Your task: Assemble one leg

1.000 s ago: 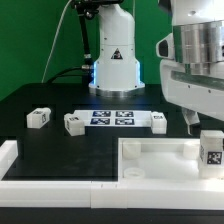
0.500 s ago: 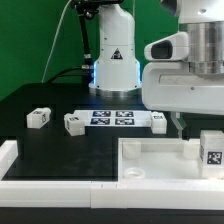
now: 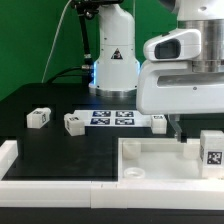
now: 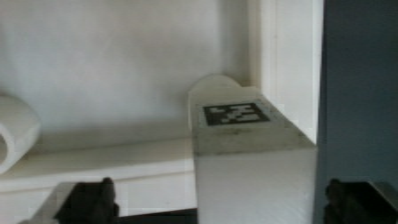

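Observation:
Four small white legs with tag marks show in the exterior view. Three lie on the black table: one [image 3: 38, 118], one [image 3: 74, 123] and one [image 3: 159, 121]. The fourth leg [image 3: 211, 150] stands at the right by the large white panel [image 3: 150, 160]. My gripper [image 3: 180, 127] hangs around that fourth leg, one finger on each side of it. In the wrist view a white leg [image 4: 240, 150] with its tag lies between my dark fingertips [image 4: 93, 200], apart from both. The gripper [image 4: 228, 205] is open.
The marker board [image 3: 112, 118] lies flat on the table between the loose legs. A white rim [image 3: 10, 160] runs along the table's front left. The robot base [image 3: 113, 60] stands at the back.
The gripper has turned nearly in place; in the last half second it barely moved. The legs have not moved.

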`<action>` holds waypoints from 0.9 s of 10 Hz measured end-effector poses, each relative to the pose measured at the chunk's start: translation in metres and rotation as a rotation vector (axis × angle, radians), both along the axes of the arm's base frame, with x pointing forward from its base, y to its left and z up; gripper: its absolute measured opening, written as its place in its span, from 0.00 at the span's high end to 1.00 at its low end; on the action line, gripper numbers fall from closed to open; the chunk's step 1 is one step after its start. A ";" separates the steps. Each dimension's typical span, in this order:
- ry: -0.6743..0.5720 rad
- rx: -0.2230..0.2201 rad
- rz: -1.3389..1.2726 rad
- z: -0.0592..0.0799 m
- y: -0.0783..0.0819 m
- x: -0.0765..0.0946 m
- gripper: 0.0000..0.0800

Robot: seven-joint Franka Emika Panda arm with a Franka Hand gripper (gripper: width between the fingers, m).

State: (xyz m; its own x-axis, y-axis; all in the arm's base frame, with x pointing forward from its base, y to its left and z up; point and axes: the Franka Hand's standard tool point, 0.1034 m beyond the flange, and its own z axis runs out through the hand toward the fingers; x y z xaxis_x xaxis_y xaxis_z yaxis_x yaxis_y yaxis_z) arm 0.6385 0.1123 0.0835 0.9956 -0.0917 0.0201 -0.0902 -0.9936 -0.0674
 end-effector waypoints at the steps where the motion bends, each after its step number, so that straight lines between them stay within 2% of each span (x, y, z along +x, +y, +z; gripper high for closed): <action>1: 0.000 0.000 0.000 0.000 0.000 0.000 0.47; 2: 0.001 0.001 -0.024 0.000 0.000 0.000 0.47; 3: 0.003 0.002 -0.053 0.000 0.000 0.000 0.64; 5: 0.003 0.003 -0.063 0.000 0.000 0.000 0.64; 7: 0.011 0.020 -0.372 0.000 -0.004 -0.002 0.64; 9: 0.021 0.012 -0.541 -0.001 -0.015 -0.004 0.64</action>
State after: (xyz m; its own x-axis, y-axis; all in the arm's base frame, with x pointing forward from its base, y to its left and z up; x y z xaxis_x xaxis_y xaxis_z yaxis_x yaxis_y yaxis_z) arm 0.6347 0.0971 0.0829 0.8060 -0.5919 -0.0038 -0.5906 -0.8038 -0.0714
